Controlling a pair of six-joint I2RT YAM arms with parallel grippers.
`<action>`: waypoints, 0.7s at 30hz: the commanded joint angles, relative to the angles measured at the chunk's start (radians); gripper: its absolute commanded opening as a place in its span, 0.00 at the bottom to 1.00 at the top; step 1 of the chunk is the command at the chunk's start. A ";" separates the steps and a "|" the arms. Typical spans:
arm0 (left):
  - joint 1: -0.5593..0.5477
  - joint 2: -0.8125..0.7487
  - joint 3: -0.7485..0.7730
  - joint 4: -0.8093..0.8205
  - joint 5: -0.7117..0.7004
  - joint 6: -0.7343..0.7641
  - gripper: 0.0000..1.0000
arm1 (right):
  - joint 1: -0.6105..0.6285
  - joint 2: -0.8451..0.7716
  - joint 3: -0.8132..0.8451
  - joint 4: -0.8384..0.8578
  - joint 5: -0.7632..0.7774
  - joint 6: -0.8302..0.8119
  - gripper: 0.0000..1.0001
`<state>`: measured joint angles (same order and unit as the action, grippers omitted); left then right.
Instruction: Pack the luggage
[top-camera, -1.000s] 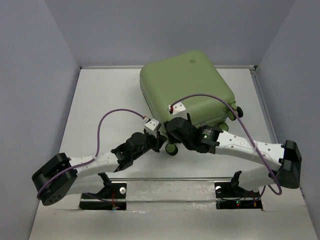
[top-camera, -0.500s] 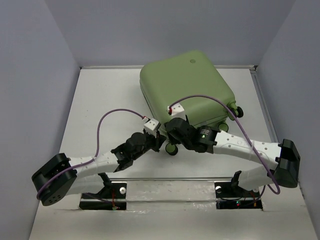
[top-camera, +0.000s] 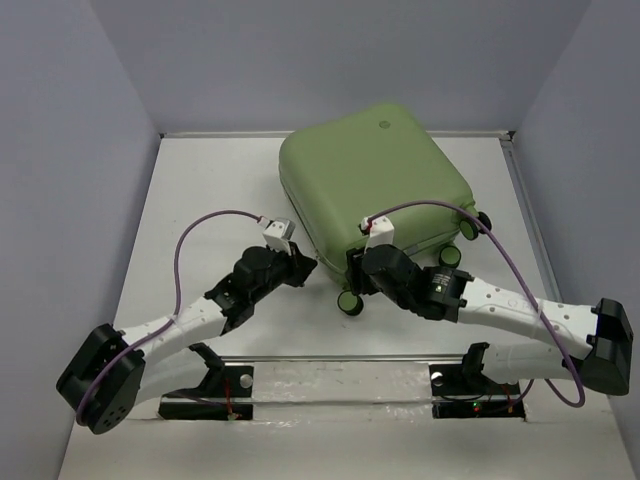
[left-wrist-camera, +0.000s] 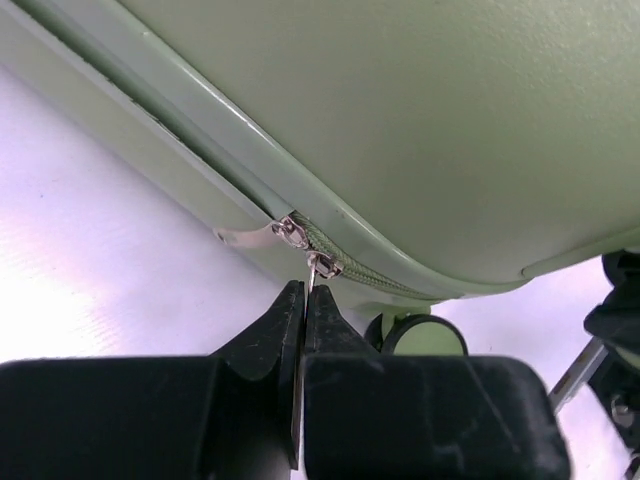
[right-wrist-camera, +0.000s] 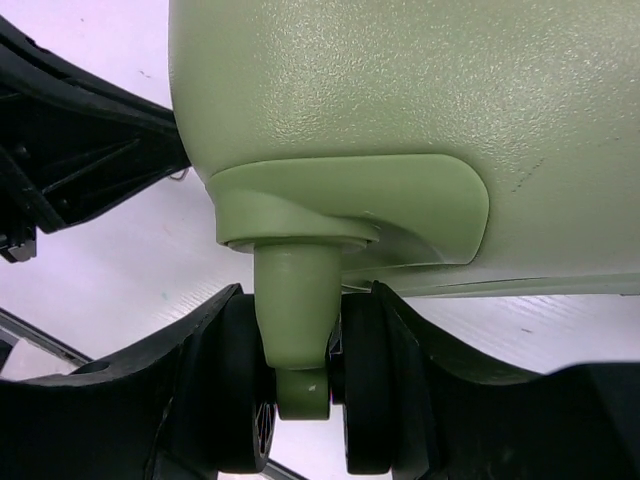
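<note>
The large light olive-green hard-shell suitcase (top-camera: 370, 180) lies flat, shells together, at the back centre of the white table (top-camera: 200, 200). The right gripper (right-wrist-camera: 305, 330) clamps its green-stemmed corner caster (right-wrist-camera: 290, 280), and the left gripper (left-wrist-camera: 303, 295) pinches a small metal zipper pull (left-wrist-camera: 316, 268). The step in hand looks like zipping, and the next move calls for letting go of the pull

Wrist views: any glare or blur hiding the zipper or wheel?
Left wrist: table blown out white, zipper pull sharp, fingers near-black silhouettes. Right wrist: suitcase texture crisp, wheel lost in shadow between dark fingers, table overexposed.
</note>
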<state>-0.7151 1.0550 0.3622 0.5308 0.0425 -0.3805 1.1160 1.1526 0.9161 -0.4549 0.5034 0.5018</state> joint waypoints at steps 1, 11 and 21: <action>0.155 0.002 0.084 -0.038 -0.403 -0.041 0.06 | -0.007 -0.027 -0.008 -0.142 -0.019 -0.020 0.07; 0.166 -0.504 0.116 -0.196 -0.296 -0.248 0.99 | 0.057 0.056 0.062 0.194 -0.206 -0.111 0.18; 0.164 -0.733 0.395 -0.618 -0.288 -0.182 0.99 | 0.153 0.047 0.254 0.144 -0.078 -0.183 1.00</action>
<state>-0.5442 0.3489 0.6750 0.1299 -0.2211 -0.6033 1.2240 1.3380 1.0912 -0.3950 0.4187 0.3573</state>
